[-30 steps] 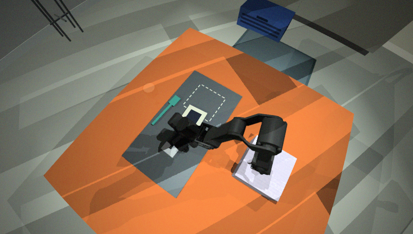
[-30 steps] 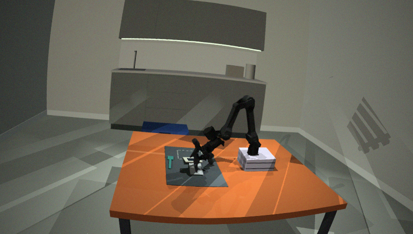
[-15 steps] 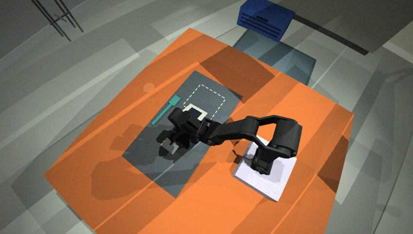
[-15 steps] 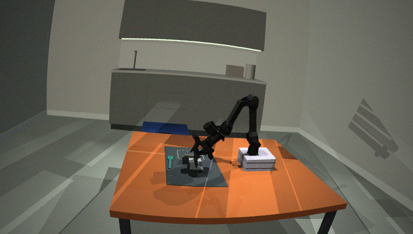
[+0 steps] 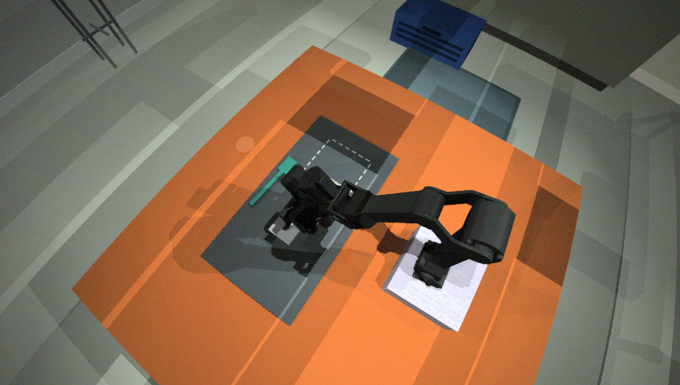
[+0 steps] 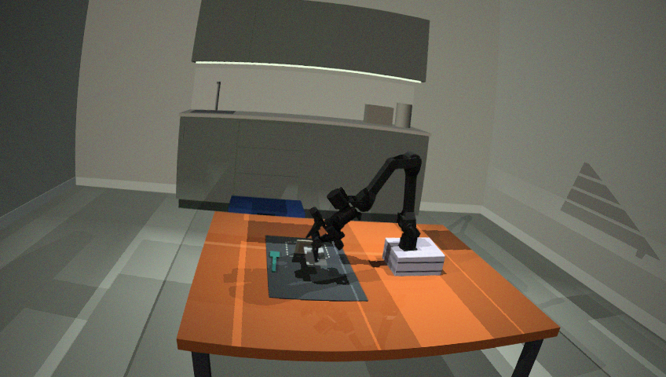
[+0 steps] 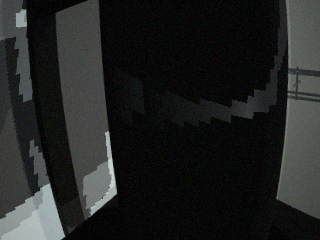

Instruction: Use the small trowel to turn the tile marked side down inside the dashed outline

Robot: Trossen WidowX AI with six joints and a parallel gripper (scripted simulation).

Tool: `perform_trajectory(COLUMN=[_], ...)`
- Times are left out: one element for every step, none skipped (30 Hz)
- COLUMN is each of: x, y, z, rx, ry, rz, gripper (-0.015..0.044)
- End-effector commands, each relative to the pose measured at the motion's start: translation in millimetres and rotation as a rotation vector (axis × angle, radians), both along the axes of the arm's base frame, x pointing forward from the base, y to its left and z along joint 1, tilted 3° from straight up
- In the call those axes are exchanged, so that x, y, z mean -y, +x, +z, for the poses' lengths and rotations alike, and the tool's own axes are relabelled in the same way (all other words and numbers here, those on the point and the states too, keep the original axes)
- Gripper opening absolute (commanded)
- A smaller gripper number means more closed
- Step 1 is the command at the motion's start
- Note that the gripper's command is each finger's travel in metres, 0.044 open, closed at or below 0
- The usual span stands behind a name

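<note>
My gripper (image 5: 292, 219) (image 6: 322, 237) is low over the mat (image 5: 257, 281) (image 6: 298, 291), shut on the small trowel; its handle is mostly hidden by the fingers. The trowel's pale blade (image 5: 289, 234) shows below the fingers in the top view. The tile (image 6: 305, 244) is in shadow between the gripper and the dashed outline (image 5: 330, 139). It looks tilted up, but its angle and marked side cannot be made out. In the top view the arm hides nearly all of it. The wrist view is mostly dark close surfaces.
A teal flat-headed tool (image 5: 287, 165) (image 6: 274, 254) lies along the mat's left edge, close to the gripper. The arm's white base block (image 5: 446, 305) (image 6: 418, 266) stands on the orange table (image 5: 353, 343) (image 6: 298, 331), right of the mat.
</note>
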State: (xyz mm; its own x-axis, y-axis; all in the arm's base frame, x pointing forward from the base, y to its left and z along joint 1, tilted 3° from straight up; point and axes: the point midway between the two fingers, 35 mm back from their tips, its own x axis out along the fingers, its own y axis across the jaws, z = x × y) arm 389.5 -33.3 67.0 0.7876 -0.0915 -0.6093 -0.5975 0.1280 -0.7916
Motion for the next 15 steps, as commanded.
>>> perform_trajectory(x=[9.4,11.4,13.7,15.7,18.0,20.1,22.4,24.5,26.9,28.9,31.3,33.3,35.7,37.8,40.1], y=[1.5,1.1,0.8,0.4,0.1,-0.3,-0.6,-1.0,-1.3,-1.7,-2.0,-2.3,-2.7,-3.0,-3.3], z=[8.6,9.1,9.6,10.0,10.4,10.7,10.9,11.1,11.2,11.2,11.1,11.1,10.8,10.6,10.2], rx=[0.017,0.017,0.017,0.017,0.017,0.017,0.017,0.017,0.017,0.017,0.017,0.017,0.017,0.017,0.017], ry=[-0.005,-0.006,-0.006,-0.006,-0.006,-0.007,-0.007,-0.007,-0.007,-0.008,-0.008,-0.008,-0.008,-0.008,-0.009], rz=[-0.003,-0.003,-0.003,-0.003,-0.003,-0.003,-0.003,-0.003,-0.003,-0.003,-0.003,-0.003,-0.003,-0.003,-0.003], gripper=[0.0,0.0,0.0,0.0,0.0,0.0,0.0,0.0,0.0,0.0,0.0,0.0,0.0,0.0,0.0])
